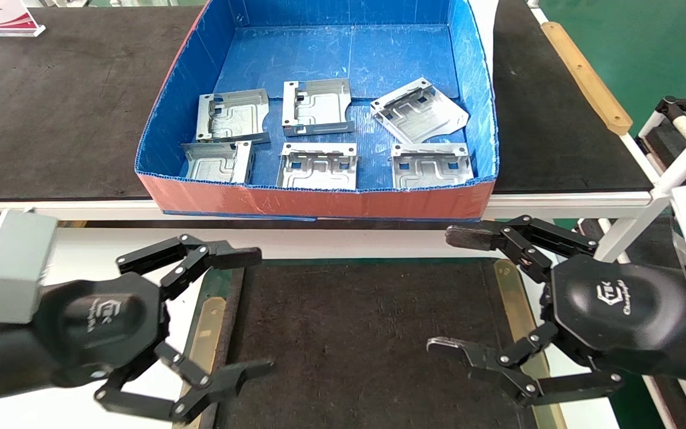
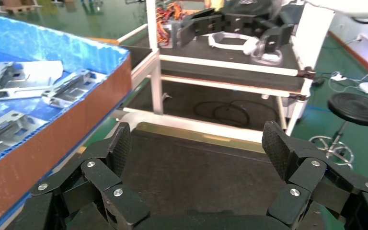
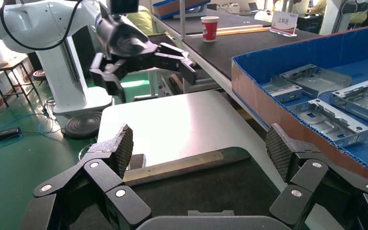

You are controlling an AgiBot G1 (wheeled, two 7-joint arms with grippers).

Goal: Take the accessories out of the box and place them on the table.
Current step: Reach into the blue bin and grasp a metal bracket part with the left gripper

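**Operator:** Six plates, all inside the box [image 1: 319, 199], which fills the upper middle of my head view on the black-topped bench [image 1: 51, 107]. None is out yet. My table [image 1: 349, 345], with its dark mat, sits bare across the lower middle, below the box's orange-red front wall.

**Spotter:** Where are your arms?

**Operator:** Both are low in the frame over the table's edges. Left gripper [image 1: 259, 313] is at lower left and right gripper [image 1: 447, 292] at lower right, each with jaws spread wide and holding nothing. Both wrist views confirm it: nothing is held between the pads.

**Spotter:** Which plate, which arm?

**Operator:** I'd judge by the front row, just behind the front wall. The front-right plate [image 1: 432, 165] lies up-frame from the right gripper, almost directly above it. The front-left plate [image 1: 218, 162] stands in the same relation to the left gripper, and the front-middle plate [image 1: 318, 165] falls between the two. Either arm is about equally near its own side.

**Spotter:** Orientation?

**Operator:** The front-right plate lies flat with its long axis across the frame, parallel to the wall. So I reckon the jaws must go up over the wall, then down, closing across the short side. The back-right plate [image 1: 419, 110] sits skewed and looks the harder pick.
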